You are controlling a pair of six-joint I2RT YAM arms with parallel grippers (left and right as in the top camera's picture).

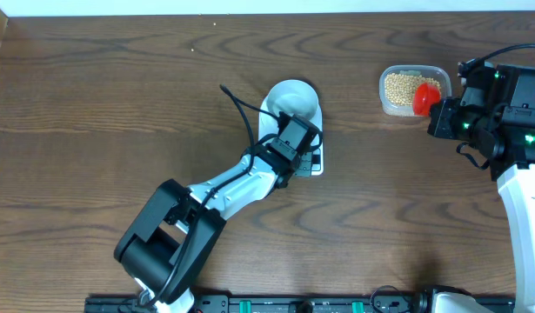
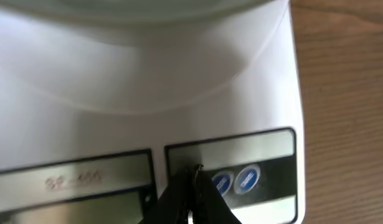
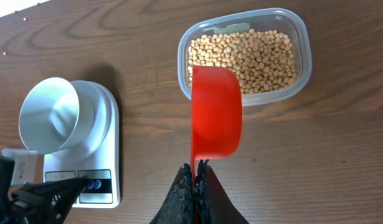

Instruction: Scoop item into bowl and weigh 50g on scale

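The white scale stands mid-table with the white bowl on it, which looks empty. My left gripper is shut, its tips at the scale's button panel, just left of the two round blue buttons. My right gripper is shut on the handle of a red scoop, held above the near edge of the clear tub of tan beans. The scoop shows over the tub in the overhead view. The scale and bowl show in the right wrist view.
Brown wooden table. The left arm stretches from the front edge to the scale. The right arm stands at the right edge. A black rail runs along the front.
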